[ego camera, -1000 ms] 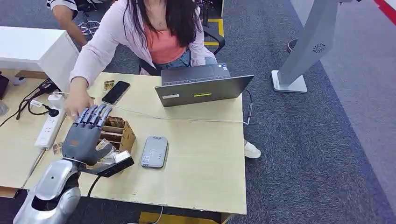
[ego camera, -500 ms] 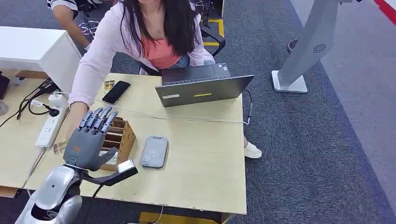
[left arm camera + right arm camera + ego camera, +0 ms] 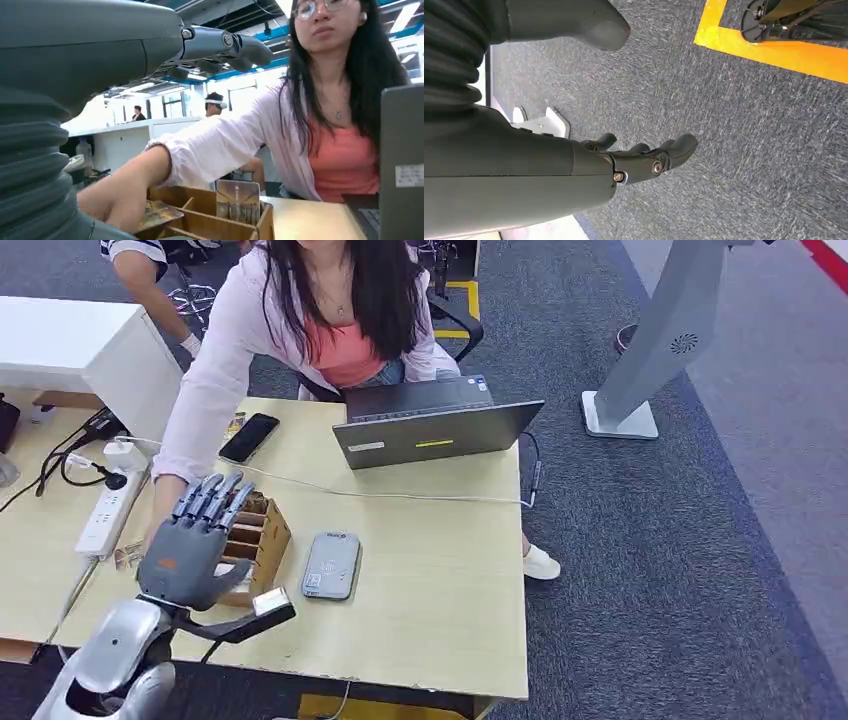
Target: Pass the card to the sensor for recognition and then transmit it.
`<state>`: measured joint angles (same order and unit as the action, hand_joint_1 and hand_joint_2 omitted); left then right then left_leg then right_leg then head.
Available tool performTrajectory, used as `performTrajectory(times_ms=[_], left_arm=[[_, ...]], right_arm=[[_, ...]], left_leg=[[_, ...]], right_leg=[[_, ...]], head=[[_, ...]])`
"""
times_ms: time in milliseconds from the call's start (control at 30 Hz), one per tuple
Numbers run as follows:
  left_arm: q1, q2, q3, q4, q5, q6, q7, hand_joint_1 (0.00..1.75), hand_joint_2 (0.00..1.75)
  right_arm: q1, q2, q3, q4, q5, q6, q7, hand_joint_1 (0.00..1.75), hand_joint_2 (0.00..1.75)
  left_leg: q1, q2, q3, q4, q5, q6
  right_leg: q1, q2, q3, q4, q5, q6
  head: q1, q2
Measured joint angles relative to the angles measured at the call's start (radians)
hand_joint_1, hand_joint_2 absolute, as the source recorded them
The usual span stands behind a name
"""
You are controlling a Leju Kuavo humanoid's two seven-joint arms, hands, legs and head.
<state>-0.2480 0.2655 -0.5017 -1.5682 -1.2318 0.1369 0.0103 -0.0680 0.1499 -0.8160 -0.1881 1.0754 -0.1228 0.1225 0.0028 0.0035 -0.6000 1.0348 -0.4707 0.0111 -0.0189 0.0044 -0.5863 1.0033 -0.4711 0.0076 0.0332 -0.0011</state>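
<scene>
**Left hand spread above card box, holding nothing; card upright in box**

Head view: the left hand (image 3: pixel 192 545) sits lower left of the frame, fingers extended and apart over the wooden box (image 3: pixel 258 530), with nothing in its grasp. The grey sensor (image 3: pixel 331 565) lies flat on the table (image 3: pixel 440 610) just right of the box, at lower centre. A person (image 3: pixel 320 315) at top centre reaches an arm down the left side; that hand is partly hidden behind the robot's fingers. A laptop (image 3: pixel 435 425) stands upper centre, a phone (image 3: pixel 249 437) to its left.

Left wrist view: a card (image 3: pixel 237 200) stands upright in a box compartment at bottom centre; the person's hand (image 3: pixel 112 202) rests at the box, bottom left.

Right wrist view: the right hand (image 3: pixel 624 162) hangs over grey carpet (image 3: pixel 749 150), fingers loosely extended, empty.
</scene>
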Motion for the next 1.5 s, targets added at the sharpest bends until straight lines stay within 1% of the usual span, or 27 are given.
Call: performTrajectory(times_ms=[100,200,367,600,900,1133,1267,1367,1500], left_arm=[[0.007,0.009,-0.008,0.0,0.007,-0.009,-0.012,0.0,1.75],[0.017,0.022,-0.021,0.0,0.009,-0.013,-0.013,0.0,1.75],[0.026,0.031,-0.024,0.0,0.01,-0.014,-0.013,0.0,1.75],[0.044,0.054,-0.043,-0.002,0.02,-0.042,-0.014,0.0,1.75],[0.058,0.075,-0.053,-0.005,0.03,-0.045,-0.014,0.0,1.75],[0.115,0.081,-0.05,-0.008,0.029,-0.007,0.025,0.0,1.75],[0.156,0.079,-0.035,-0.008,0.016,0.032,0.029,0.0,1.75],[0.198,0.067,-0.008,-0.008,-0.004,0.072,0.045,0.0,1.75],[0.261,0.04,0.037,-0.013,-0.024,0.126,0.043,0.0,1.75]], right_arm=[[0.0,0.0,-0.003,0.0,0.0,0.0,0.0,0.0,1.75],[0.0,0.0,-0.01,0.0,0.0,0.0,0.0,0.0,1.75],[0.0,0.0,-0.017,0.0,0.0,0.0,0.0,0.0,1.75],[0.0,0.0,-0.019,0.0,0.002,0.0,0.0,0.0,1.75],[0.0,0.0,-0.024,0.0,0.003,0.0,0.0,0.0,1.75],[0.0,0.0,-0.026,0.0,0.013,0.0,0.001,0.0,1.75],[0.0,0.0,-0.028,0.0,0.015,0.0,0.0,0.0,1.75],[0.0,0.0,-0.034,0.0,0.015,0.0,0.0,0.0,1.75],[0.0,0.0,-0.042,0.0,0.016,-0.003,0.0,0.0,1.75]], left_leg=[[0.0,0.0,0.0,0.0,0.0,0.0],[0.0,0.0,0.0,0.0,0.0,0.0],[0.0,0.0,0.0,0.0,0.0,0.0],[0.0,0.0,0.0,0.0,0.0,0.0],[0.0,0.0,0.0,0.0,0.0,0.0],[0.0,0.0,0.0,0.0,0.0,0.0],[0.0,0.0,0.0,0.0,0.0,0.0],[0.0,0.0,0.0,0.0,0.0,0.0],[0.0,0.0,0.0,0.0,-0.001,-0.001]], right_leg=[[0.0,0.0,0.0,0.0,0.0,0.0],[0.0,0.0,0.0,0.0,0.0,0.0],[0.0,0.0,0.0,0.0,0.0,0.0],[0.0,0.0,0.0,0.0,0.0,0.0],[0.0,0.0,0.0,0.0,0.0,0.0],[0.0,0.0,0.0,0.0,0.0,0.0],[0.0,0.0,0.0,0.0,0.0,0.0],[0.0,0.0,0.0,0.0,0.0,0.0],[0.0,0.0,0.0,0.0,-0.001,0.0]], head=[[0.0,0.0],[0.0,0.0],[0.0,0.0],[0.0,0.0],[0.0,0.0],[0.0,0.0],[0.0,0.0],[0.0,0.0],[0.0,0.0]])
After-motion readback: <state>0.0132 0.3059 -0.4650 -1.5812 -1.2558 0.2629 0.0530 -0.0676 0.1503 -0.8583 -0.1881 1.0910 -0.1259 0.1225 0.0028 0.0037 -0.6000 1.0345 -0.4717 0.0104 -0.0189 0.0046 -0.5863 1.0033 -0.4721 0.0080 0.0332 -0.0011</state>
